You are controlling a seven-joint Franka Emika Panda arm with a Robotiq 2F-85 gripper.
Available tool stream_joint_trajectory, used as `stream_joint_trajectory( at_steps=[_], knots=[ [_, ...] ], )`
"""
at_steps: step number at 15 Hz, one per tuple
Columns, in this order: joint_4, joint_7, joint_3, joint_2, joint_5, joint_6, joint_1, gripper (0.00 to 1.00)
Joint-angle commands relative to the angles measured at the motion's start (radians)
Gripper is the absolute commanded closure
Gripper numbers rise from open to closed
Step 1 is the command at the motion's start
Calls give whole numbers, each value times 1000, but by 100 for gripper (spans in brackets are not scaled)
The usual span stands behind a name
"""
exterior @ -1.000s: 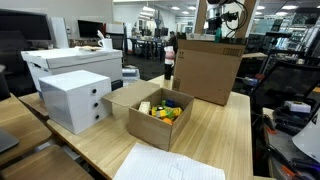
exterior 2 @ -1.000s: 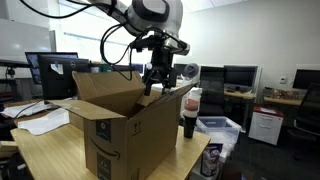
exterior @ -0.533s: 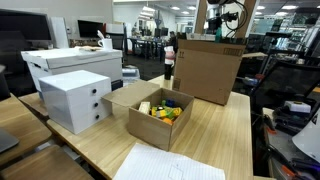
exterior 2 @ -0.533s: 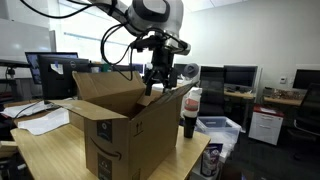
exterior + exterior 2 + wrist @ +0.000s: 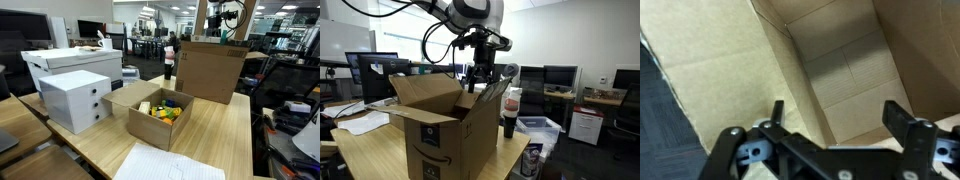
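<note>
Cardboard is the stuff of the tall box [image 5: 438, 135], which stands open on the table [image 5: 225, 130] with its flaps up; in an exterior view it sits at the far end of the desk [image 5: 210, 70]. The gripper [image 5: 480, 88] hangs just above its open mouth, near the right-hand flap [image 5: 493, 95], touching nothing that can be seen. In the wrist view the gripper [image 5: 836, 110] has its two fingers [image 5: 777, 108] spread wide with nothing between them, looking down into the bare brown inside of the box [image 5: 840, 60]. Against the picture a second ago, the box top has shifted a little and the right flap stands higher and closer to the fingers, while the spread of the fingers is unchanged. A white bottle [image 5: 510, 112] stands just beside the box. Nearer along the table are a small box [image 5: 150, 125] with coloured bits inside and white drawers [image 5: 75, 100].
</note>
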Motion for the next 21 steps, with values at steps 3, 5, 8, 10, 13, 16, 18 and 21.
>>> stream_joint_trajectory(
  at_steps=[3,5,8,10,13,16,18,21],
  knots=[
    [3,-19,2,-32,-12,28,-5,0],
    [10,-19,1,-34,-12,32,-6,0],
    [20,-21,-2,-27,-4,32,-11,0],
    [24,-22,-4,-22,0,31,-13,0],
    [30,-24,-7,-13,11,28,-19,0],
    [35,-26,-9,-5,17,26,-26,0],
    [37,-26,-9,2,22,23,-31,0],
    [38,-27,-9,13,29,23,-38,0]
  ],
)
